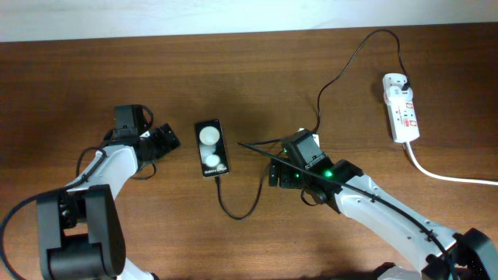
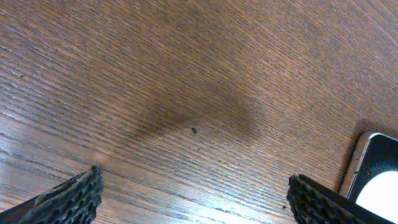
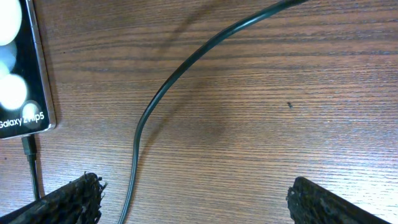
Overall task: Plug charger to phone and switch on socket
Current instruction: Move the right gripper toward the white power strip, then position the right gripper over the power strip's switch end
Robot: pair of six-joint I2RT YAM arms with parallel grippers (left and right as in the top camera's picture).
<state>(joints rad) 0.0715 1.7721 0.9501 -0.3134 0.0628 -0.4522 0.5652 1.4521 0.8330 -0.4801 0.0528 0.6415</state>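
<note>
Seen from overhead, the black phone (image 1: 212, 148) lies flat on the wooden table (image 1: 257, 70) between the two arms, its glossy screen showing two round white reflections. In the right wrist view we read white lettering beginning "Galaxy" at the phone's near end. The charger (image 1: 336, 74), a thin black cable, leaves the white adapter (image 1: 393, 80) at the far end of the socket (image 1: 404, 118). It arcs toward the table's rear edge, drops past the right arm, loops across the wood and comes up to the phone's lettered end. There the plug tip (image 3: 27, 144) meets the phone's edge, though we cannot tell how deeply it is seated. The socket, a white power strip with red marks, lies well apart at the table's right side, and its thick white cord (image 1: 447, 174) trails off toward the right edge. We cannot tell from here whether its switch is on. The left claw (image 2: 193, 200) hangs wide over bare wood just beside the phone, holding nothing, with one corner of the phone showing at the right of its view. The right claw (image 3: 196, 202) is likewise spread wide and holds nothing. The cable runs across the wood in front of it, close to one of its textured fingers (image 3: 68, 199).
</note>
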